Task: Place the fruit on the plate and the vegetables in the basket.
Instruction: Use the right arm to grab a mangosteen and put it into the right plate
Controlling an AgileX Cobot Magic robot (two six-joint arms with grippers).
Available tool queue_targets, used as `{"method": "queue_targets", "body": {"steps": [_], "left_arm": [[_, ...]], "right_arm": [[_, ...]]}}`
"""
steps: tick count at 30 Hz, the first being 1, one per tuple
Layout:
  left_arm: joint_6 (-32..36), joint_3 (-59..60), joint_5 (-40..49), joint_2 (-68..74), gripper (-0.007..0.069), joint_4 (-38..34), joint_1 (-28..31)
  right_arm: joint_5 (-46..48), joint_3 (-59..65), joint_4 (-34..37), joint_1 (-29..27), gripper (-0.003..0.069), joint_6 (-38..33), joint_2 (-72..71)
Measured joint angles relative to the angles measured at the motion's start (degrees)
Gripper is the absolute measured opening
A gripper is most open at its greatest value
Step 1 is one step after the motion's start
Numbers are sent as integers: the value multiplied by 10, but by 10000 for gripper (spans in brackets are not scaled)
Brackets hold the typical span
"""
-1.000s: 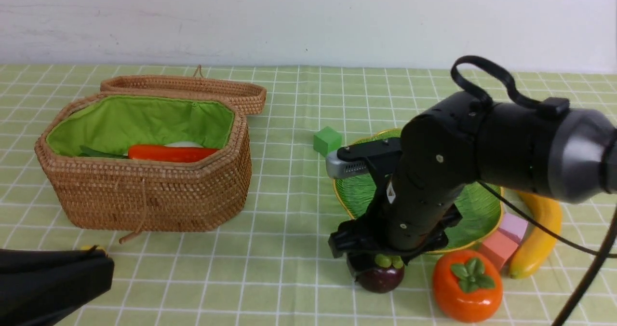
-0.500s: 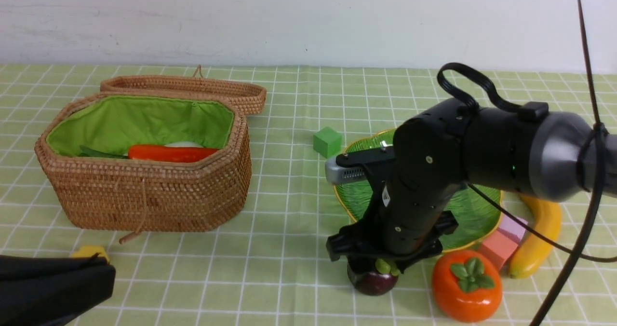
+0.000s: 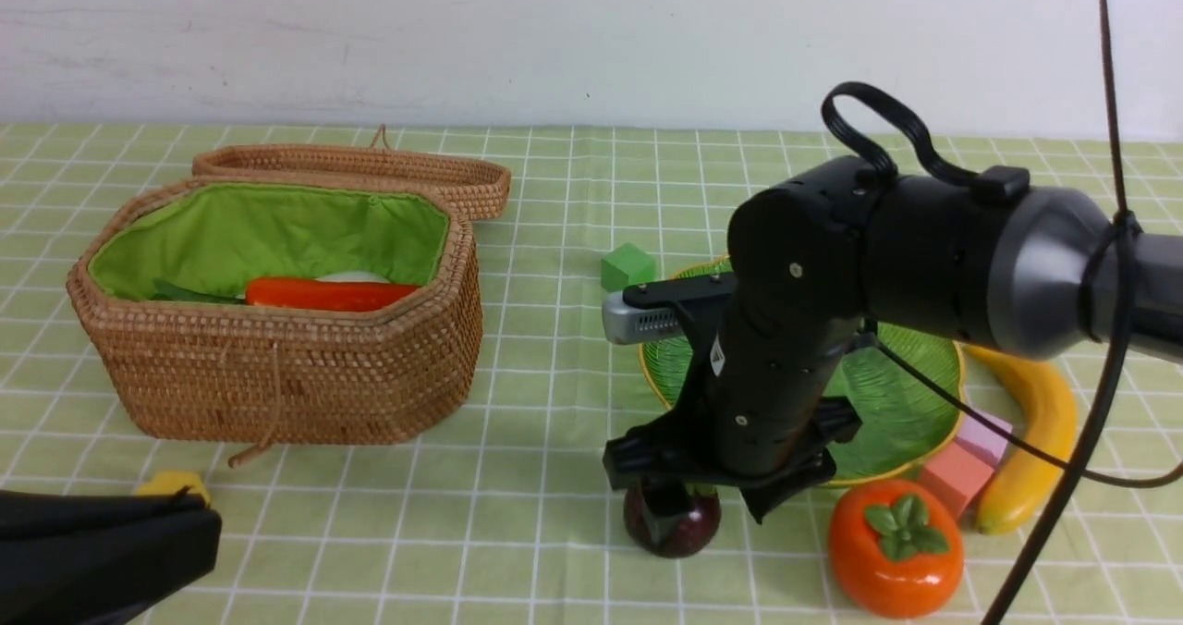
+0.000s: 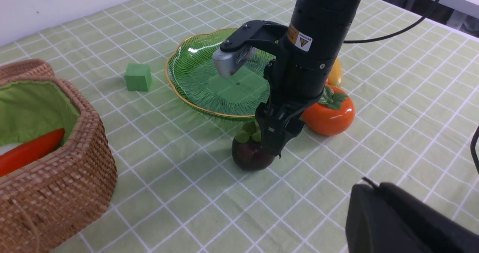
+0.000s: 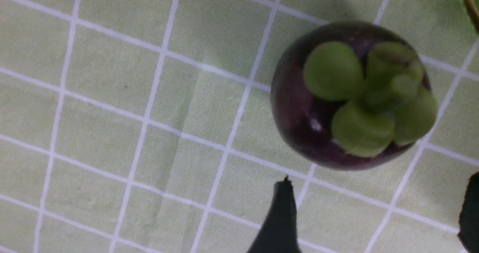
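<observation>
The right wrist view shows the right gripper [image 5: 376,197] spread, mangosteen [image 5: 351,95] at upper right; front view, lower left: left gripper [image 3: 199,514] pressed together.

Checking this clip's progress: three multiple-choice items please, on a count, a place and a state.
1. How many fruits lie on the plate? A none; B one; C two.
2. Where is the mangosteen? A on the plate; B in the basket; C on the tablecloth.
3. The right gripper is: A open; B shut on the mangosteen; C shut, empty.
A: persimmon and banana lie off it too. C: it sits on tablecloth by the plate. A: its fingers stand apart.
</observation>
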Motion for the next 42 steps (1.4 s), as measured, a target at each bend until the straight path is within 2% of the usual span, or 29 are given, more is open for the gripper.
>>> {"method": "queue_targets", "body": {"steps": [5, 15, 31, 42], "left_arm": [[0, 0, 0, 0, -8, 0, 0], [0, 0, 0, 0, -1, 0, 0], [0, 0, 0, 0, 5, 0, 0], [0, 0, 3, 0, 15, 0, 0]], "right_arm": [[-31, -2, 0, 0, 622, 0, 5], [-66, -2, -28, 0, 617, 0, 48], [-67, -7, -9, -1, 575, -1, 68], [-61, -12, -4, -1, 575, -13, 72]]}}
